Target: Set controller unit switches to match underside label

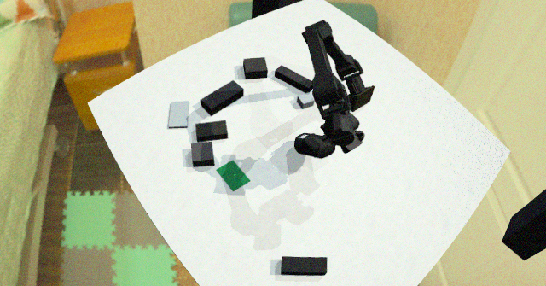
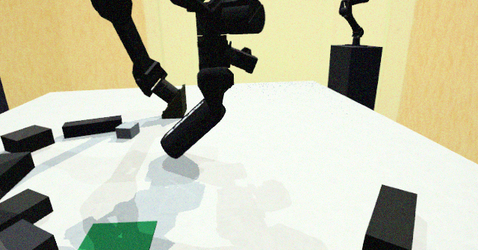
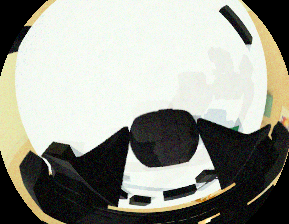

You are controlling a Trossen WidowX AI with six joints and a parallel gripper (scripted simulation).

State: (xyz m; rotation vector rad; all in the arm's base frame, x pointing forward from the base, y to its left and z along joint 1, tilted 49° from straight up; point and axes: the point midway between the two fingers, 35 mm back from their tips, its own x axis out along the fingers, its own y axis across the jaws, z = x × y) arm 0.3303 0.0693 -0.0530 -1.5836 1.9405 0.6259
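Note:
The dark grey controller unit [image 2: 192, 130] [image 3: 164, 142], long with rounded ends, hangs in the air, tilted, its lower end above the bench. A thin row of pale marks runs along its upper-left edge in the exterior view. Its switch settings cannot be read. The wrist view shows one dark end or face of it, with no readable squares. My gripper [image 2: 216, 100] [image 3: 164, 127] is shut on the unit, one finger at each side in the wrist view. The label is not readable in any view.
Several dark blocks stand left of the arm, among them a long one [image 1: 223, 97] and a square one [image 1: 202, 154]. A green plate [image 1: 233, 175] [image 2: 119, 236], a pale plate [image 1: 178, 114] and a small grey block [image 1: 304, 102] [image 2: 128, 130] lie there too. Another dark block [image 1: 304, 265] [image 2: 393, 213] lies apart.

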